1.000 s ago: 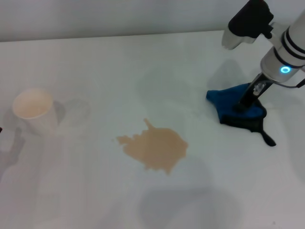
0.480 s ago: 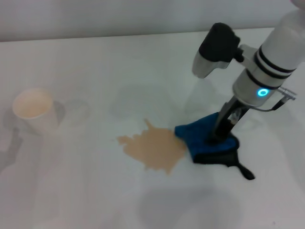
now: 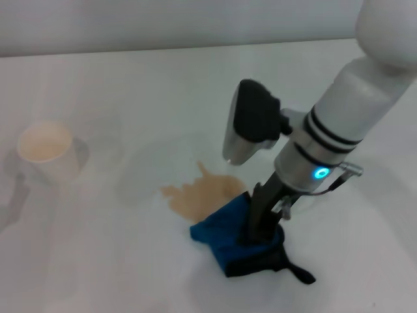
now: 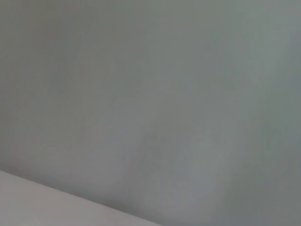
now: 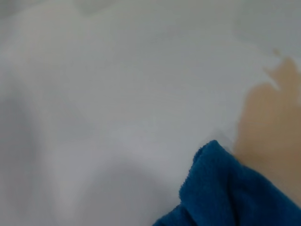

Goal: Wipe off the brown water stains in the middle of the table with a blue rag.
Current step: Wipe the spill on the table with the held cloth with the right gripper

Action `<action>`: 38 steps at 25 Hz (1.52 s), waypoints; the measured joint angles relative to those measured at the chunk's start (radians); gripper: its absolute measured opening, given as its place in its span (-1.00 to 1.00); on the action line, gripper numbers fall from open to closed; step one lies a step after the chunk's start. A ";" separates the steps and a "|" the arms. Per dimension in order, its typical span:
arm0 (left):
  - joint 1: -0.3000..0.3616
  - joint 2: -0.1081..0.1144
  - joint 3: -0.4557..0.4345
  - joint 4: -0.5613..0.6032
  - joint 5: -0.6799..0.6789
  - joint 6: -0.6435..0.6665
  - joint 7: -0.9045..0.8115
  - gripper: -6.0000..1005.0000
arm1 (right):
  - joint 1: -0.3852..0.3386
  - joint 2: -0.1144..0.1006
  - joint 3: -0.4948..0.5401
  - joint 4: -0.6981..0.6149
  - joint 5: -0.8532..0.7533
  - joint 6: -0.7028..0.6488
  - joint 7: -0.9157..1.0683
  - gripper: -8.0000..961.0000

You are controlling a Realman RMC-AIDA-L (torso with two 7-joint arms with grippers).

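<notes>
Dragged across the white tabletop (image 3: 98, 274) from the far right side, the blue rag (image 3: 225, 236) now covers the near right part of the brown stain (image 3: 195, 194), whose left half and spike remain exposed. Right claw (image 3: 255, 236) is planted on the rag, fingers pinching the cloth and pressing it down, with the rag's dark tail trailing toward the robot's right. From the right wrist, the rag's edge meets the tan puddle. A white cup (image 3: 47, 153) stands well apart on the left. Left claw is out of sight.
</notes>
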 joint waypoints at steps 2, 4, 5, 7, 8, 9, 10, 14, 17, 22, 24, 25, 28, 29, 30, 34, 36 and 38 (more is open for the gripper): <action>-0.005 0.000 0.000 -0.001 0.000 -0.001 0.000 0.78 | -0.002 0.001 -0.058 -0.005 0.043 0.034 -0.008 -0.79; -0.010 0.000 0.000 -0.001 0.000 -0.007 -0.001 0.77 | -0.003 0.002 -0.111 -0.006 0.100 0.075 -0.028 -0.79; -0.014 0.000 0.000 -0.001 0.000 -0.011 -0.004 0.77 | -0.005 0.003 -0.137 -0.006 0.142 0.098 -0.047 -0.79; -0.021 0.000 0.001 -0.001 0.001 -0.018 -0.009 0.77 | -0.009 0.003 -0.163 -0.006 0.200 0.127 -0.077 -0.79; -0.025 0.000 0.002 -0.001 0.002 -0.025 -0.011 0.77 | -0.011 0.003 -0.176 -0.006 0.226 0.146 -0.090 -0.79; -0.028 0.000 0.002 -0.001 0.003 -0.028 -0.011 0.77 | -0.013 0.003 -0.186 -0.006 0.238 0.162 -0.094 -0.79; -0.031 0.000 0.002 -0.001 0.004 -0.031 -0.012 0.77 | -0.014 0.003 -0.197 -0.005 0.250 0.179 -0.098 -0.80; -0.040 0.000 0.007 0.000 0.005 -0.038 -0.012 0.78 | -0.017 0.003 -0.226 0.007 0.268 0.274 -0.100 -0.80; -0.043 -0.001 0.008 0.000 0.005 -0.038 -0.012 0.78 | -0.018 0.001 -0.213 0.018 0.268 0.285 -0.100 -0.80; -0.045 -0.002 0.008 0.001 0.005 -0.039 -0.012 0.77 | -0.012 -0.010 -0.134 0.077 0.244 0.289 -0.099 -0.80; -0.045 -0.002 0.008 0.001 0.005 -0.039 -0.012 0.77 | -0.013 -0.013 -0.087 0.091 0.210 0.288 -0.099 -0.80; -0.045 -0.002 0.008 0.001 0.005 -0.039 -0.012 0.78 | -0.016 -0.013 -0.051 0.097 0.177 0.285 -0.099 -0.80; -0.045 -0.002 0.008 0.001 0.005 -0.039 -0.012 0.78 | -0.024 -0.014 0.033 0.105 0.103 0.280 -0.100 -0.80; -0.045 -0.002 0.008 0.001 0.005 -0.039 -0.012 0.78 | -0.027 -0.016 0.058 0.108 0.080 0.280 -0.100 -0.80; -0.045 -0.001 0.008 0.001 0.005 -0.040 -0.012 0.78 | -0.036 -0.018 0.108 0.109 0.035 0.282 -0.100 -0.80; -0.045 0.000 0.007 0.001 0.005 -0.040 -0.012 0.78 | -0.050 -0.017 0.184 0.111 -0.025 0.290 -0.100 -0.80; -0.045 0.000 0.006 0.001 0.005 -0.040 -0.012 0.78 | -0.054 -0.015 0.207 0.111 -0.035 0.298 -0.101 -0.80; -0.045 0.000 0.005 0.001 0.005 -0.040 -0.012 0.78 | -0.055 -0.011 0.206 0.111 -0.029 0.302 -0.101 -0.80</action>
